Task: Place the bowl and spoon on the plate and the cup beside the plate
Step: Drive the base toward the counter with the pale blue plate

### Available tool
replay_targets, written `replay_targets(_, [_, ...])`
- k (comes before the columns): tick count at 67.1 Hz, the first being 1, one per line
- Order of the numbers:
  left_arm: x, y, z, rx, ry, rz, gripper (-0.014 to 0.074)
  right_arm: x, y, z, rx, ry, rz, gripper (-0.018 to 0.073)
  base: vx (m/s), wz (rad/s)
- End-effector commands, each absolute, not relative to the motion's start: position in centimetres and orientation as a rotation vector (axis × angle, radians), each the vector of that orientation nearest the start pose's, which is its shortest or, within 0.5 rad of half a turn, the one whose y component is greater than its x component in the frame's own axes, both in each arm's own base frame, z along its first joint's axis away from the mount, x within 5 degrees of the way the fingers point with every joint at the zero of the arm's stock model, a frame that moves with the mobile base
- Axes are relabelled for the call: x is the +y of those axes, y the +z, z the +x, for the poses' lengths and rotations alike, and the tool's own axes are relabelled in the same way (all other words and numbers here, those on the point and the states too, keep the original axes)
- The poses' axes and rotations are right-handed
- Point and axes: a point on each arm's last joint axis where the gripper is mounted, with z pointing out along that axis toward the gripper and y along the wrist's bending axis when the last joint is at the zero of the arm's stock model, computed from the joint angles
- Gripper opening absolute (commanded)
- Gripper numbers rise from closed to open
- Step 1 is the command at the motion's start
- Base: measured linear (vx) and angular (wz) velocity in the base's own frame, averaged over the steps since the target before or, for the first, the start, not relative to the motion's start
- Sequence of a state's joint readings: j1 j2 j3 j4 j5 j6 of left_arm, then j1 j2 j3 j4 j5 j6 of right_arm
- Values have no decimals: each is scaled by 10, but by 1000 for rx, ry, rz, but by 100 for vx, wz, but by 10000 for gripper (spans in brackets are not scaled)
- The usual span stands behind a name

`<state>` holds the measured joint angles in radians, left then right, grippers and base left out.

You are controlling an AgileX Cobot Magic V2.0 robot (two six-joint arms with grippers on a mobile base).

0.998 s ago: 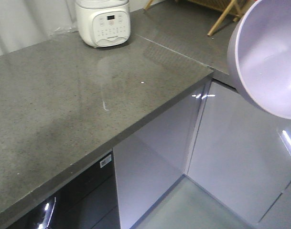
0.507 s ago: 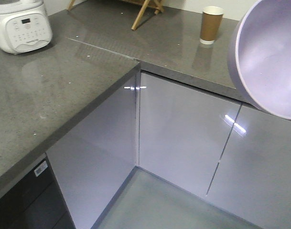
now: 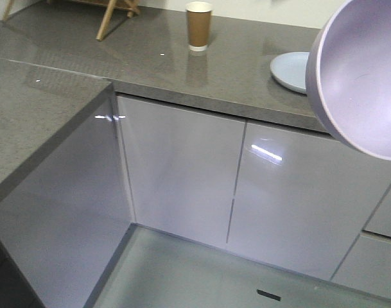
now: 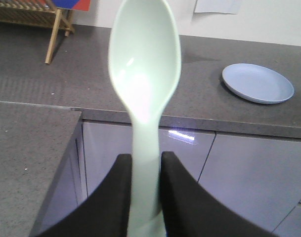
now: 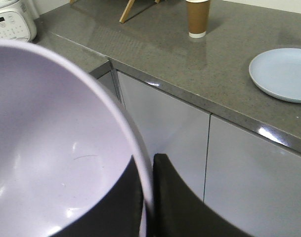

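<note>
My left gripper (image 4: 146, 163) is shut on the handle of the mint-green spoon (image 4: 144, 64), whose scoop stands upright in front of the camera. My right gripper (image 5: 148, 168) is shut on the rim of the lilac bowl (image 5: 51, 148), which also fills the right edge of the front view as the bowl (image 3: 365, 70). The pale blue plate (image 3: 290, 70) (image 4: 257, 82) (image 5: 282, 73) lies flat on the far counter. The brown paper cup (image 3: 198, 25) (image 5: 197, 18) stands upright to the plate's left, apart from it.
A grey stone counter (image 3: 150, 64) runs in an L with glossy lilac cabinet doors (image 3: 182, 173) below and floor between. A wooden rack leg (image 3: 115, 16) stands at the back left. A white cooker (image 5: 9, 22) sits on the left counter.
The front view has swung right: the white cooker left the picture, the cup moved from upper right to upper centre, and the plate came into view. The bowl stays fixed at the right edge.
</note>
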<state>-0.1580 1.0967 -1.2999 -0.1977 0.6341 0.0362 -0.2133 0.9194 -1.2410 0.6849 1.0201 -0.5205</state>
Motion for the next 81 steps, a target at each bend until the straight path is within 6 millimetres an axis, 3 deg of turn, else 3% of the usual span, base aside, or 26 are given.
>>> replay_targets(1, [-47, 473, 215, 1801, -327, 98, -8, 18, 470, 152, 1889, 380, -231, -6, -6, -33])
replay_targets(39, [-47, 473, 215, 1801, -327, 98, -8, 18, 470, 152, 1889, 380, -231, -6, -6, -28])
replay_targets(81, [-47, 473, 215, 1801, -327, 98, -8, 18, 470, 152, 1889, 380, -231, -6, 2, 1])
